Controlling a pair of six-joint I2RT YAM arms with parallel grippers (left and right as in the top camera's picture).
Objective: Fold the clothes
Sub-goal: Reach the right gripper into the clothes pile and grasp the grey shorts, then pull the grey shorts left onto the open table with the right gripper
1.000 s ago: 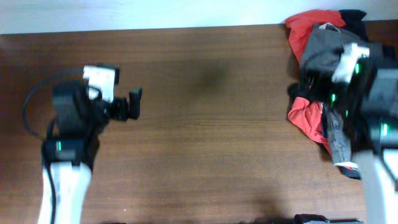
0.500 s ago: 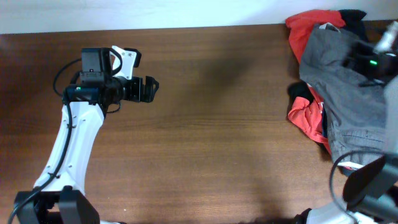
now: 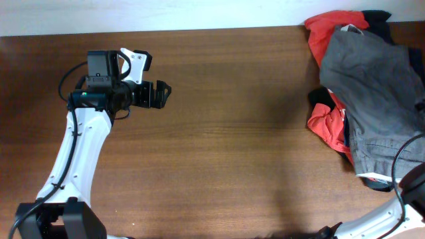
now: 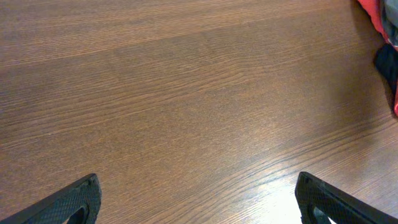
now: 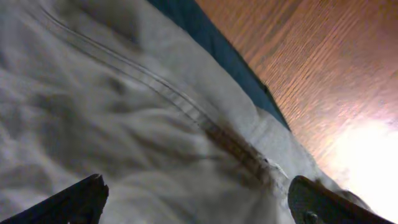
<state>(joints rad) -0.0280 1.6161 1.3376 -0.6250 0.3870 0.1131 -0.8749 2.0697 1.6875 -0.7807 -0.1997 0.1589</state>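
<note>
The clothes, a wrinkled grey-khaki pair of shorts (image 3: 372, 86), lie on a heap at the table's far right. In the right wrist view the shorts (image 5: 124, 124) fill most of the picture, with a stitched seam running diagonally. My right gripper (image 5: 199, 208) hovers close over that cloth, open, both fingertips (image 5: 71, 202) wide apart with nothing pinched. It is out of the overhead view. My left gripper (image 3: 158, 94) is open over bare wood at the far left, well away from the shorts. In its own view the left gripper (image 4: 199, 205) has only table between its fingers.
A red printed T-shirt (image 3: 327, 125) lies under the shorts and sticks out at their left and top. A dark navy garment (image 3: 378, 16) shows at the heap's far end, and as a blue strip (image 5: 211, 43) beside the shorts. The brown wooden table (image 3: 246, 153) spreads between the arms.
The right gripper has left the overhead view past the right edge, uncovering the shorts. The left gripper moved away from the front edge and right early on, then stayed still.
</note>
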